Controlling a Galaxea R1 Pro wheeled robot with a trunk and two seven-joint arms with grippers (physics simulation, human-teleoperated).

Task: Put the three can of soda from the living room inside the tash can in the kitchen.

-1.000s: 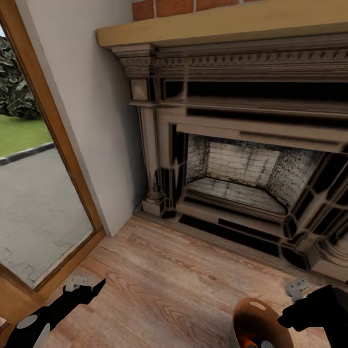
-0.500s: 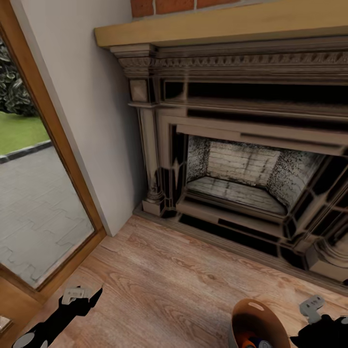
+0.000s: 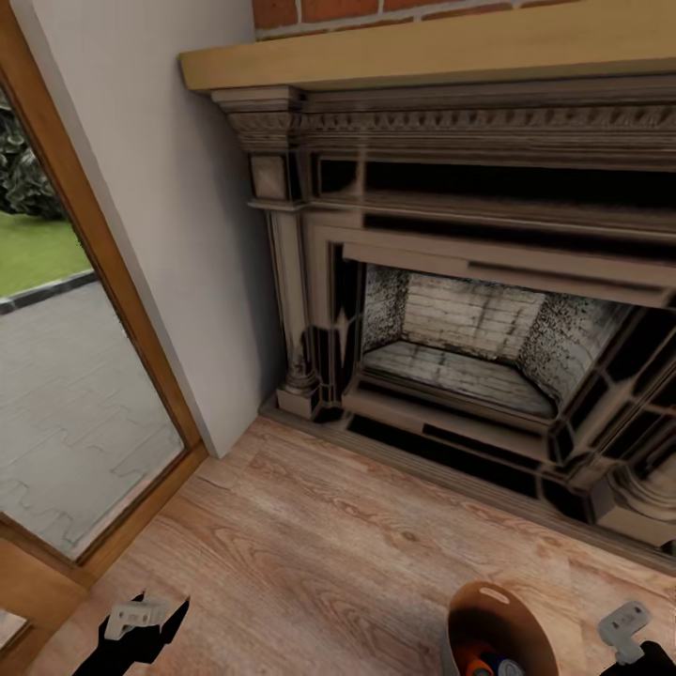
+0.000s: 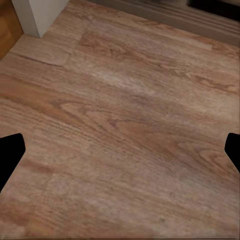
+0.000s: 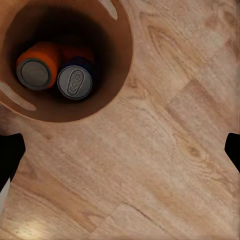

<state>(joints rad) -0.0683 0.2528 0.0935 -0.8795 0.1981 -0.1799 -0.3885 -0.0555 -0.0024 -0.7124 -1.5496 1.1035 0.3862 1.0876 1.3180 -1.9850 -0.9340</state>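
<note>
The tash can (image 3: 514, 622) stands upright on the pale wood floor in front of the fireplace, at the lower edge of the head view. Three can of soda lie inside it. From above, the right wrist view shows the bin's brown inner wall (image 5: 114, 47), an orange can (image 5: 36, 70), a dark blue can (image 5: 75, 81) and a second orange can (image 5: 79, 52) behind. My right gripper (image 5: 120, 152) hangs open over bare floor beside the bin, and its fingers (image 3: 627, 623) sit to the bin's right. My left gripper (image 4: 120, 152) is open over bare floor, low at the left (image 3: 141, 622).
A carved stone fireplace (image 3: 469, 357) with a wooden mantel (image 3: 422, 52) fills the wall ahead. A glass door in a wooden frame (image 3: 141, 347) stands at the left, past a white wall corner (image 3: 188, 263). Wood floor (image 3: 329, 554) stretches between me and the hearth.
Both arms have sunk toward the bottom edge of the head view. My right gripper has drawn away from the bin's rim, to the right. The bin and cans stay put.
</note>
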